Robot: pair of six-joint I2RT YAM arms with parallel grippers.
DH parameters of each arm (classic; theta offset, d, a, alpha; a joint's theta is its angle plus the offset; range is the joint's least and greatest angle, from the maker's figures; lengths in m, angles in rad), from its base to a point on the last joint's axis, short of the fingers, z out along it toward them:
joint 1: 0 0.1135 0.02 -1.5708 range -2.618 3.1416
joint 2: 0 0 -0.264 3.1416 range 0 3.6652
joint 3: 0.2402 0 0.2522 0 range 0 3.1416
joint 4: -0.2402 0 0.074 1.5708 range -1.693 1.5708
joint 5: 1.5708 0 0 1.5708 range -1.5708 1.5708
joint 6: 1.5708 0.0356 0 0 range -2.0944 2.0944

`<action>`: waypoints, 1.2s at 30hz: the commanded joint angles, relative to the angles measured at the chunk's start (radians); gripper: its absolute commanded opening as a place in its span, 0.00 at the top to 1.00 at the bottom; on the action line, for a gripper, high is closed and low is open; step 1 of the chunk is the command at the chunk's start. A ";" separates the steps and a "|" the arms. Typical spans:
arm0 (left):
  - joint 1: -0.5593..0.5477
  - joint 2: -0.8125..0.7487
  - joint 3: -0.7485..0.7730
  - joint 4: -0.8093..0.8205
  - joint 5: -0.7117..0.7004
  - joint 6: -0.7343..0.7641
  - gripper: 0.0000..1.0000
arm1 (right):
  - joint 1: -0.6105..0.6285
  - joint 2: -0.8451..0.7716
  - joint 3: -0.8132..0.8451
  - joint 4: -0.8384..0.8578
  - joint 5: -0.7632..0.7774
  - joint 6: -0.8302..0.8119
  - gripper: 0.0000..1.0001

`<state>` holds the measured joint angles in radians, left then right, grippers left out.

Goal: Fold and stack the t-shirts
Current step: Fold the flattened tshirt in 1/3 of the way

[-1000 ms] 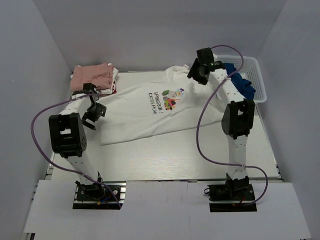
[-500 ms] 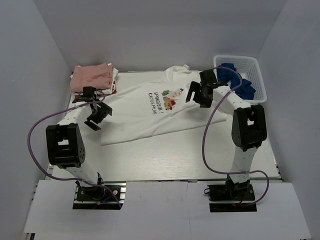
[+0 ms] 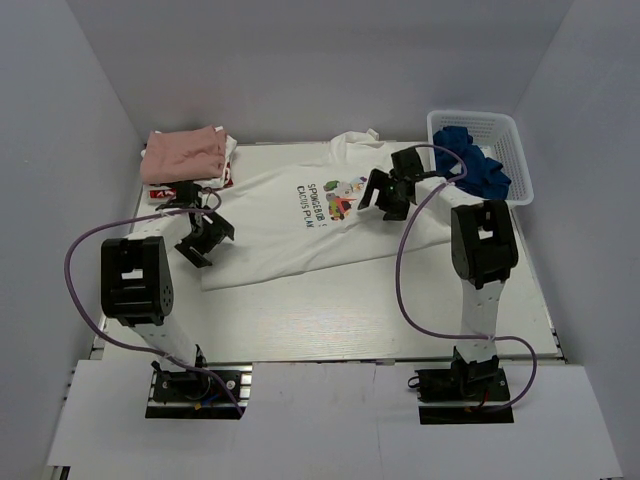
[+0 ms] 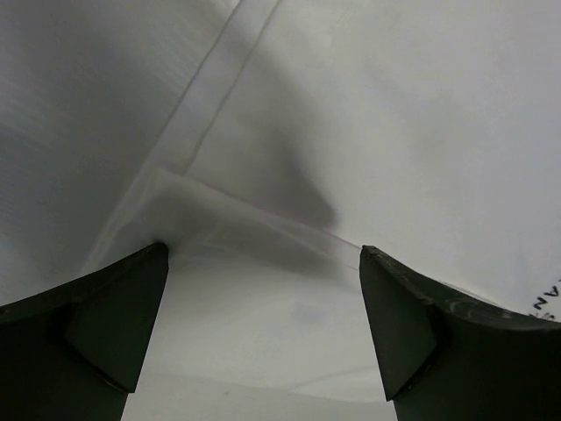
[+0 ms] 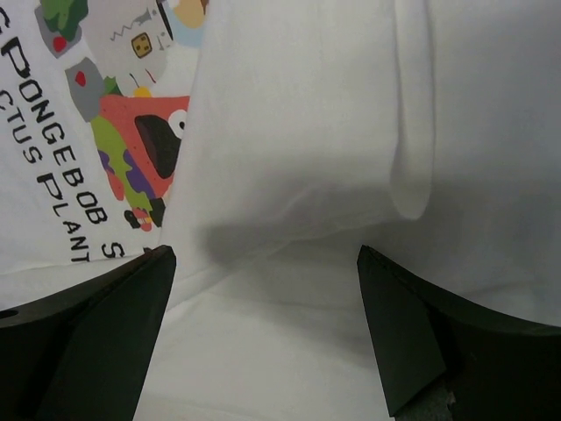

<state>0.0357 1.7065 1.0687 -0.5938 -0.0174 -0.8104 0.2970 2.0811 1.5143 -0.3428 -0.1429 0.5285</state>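
The large white t-shirt (image 3: 285, 225) lies spread flat on the table (image 3: 350, 315), with the print facing up and its collar toward the right. Its dark lettering (image 5: 54, 175) and the small colourful graphic (image 5: 145, 140) sit in the middle of the chest. The left gripper (image 3: 205, 240) hangs over the left edge of this shirt, at the bottom hem. In the left wrist view both its fingers (image 4: 96, 324) are spread wide, with a corner of the white cloth and its hem between them and nothing pinched. I cannot tell if the fingertips touch the cloth. The right gripper (image 3: 383, 195) is over the right part of the same shirt, just beside the graphic. Its fingers (image 5: 412, 342) are also wide apart and they hold nothing. Under them the cloth makes a soft rolled fold to the right of the print. To the far left of the white shirt, a pink t-shirt (image 3: 183, 152) lies folded on a small pile. A white-and-red t-shirt (image 3: 226, 168) shows under it at the edge nearest the white shirt, and that edge almost meets the white shirt's bottom hem. To the far right of the white shirt stands a white basket (image 3: 512, 150) with blue cloth (image 3: 480, 168) in it.
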 commanded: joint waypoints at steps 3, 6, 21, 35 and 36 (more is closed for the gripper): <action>-0.002 0.062 -0.015 0.012 -0.015 0.020 0.00 | 0.005 0.033 -0.008 0.134 -0.044 0.031 0.10; -0.002 0.085 -0.025 0.012 -0.035 0.031 0.00 | 0.013 0.068 -0.019 0.328 -0.079 0.080 0.10; -0.002 0.084 -0.015 -0.057 -0.128 0.031 0.00 | 0.166 0.395 0.602 0.412 -0.026 0.185 0.10; -0.002 0.028 -0.024 -0.037 -0.076 0.040 0.00 | 0.125 0.116 0.340 0.031 0.434 0.013 0.10; -0.002 0.028 -0.035 -0.037 -0.076 0.040 0.00 | 0.101 0.108 0.313 0.031 0.422 0.019 0.10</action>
<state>0.0250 1.7416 1.0832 -0.6090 -0.0715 -0.7883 0.4320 2.2822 1.9129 -0.2607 0.2050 0.5682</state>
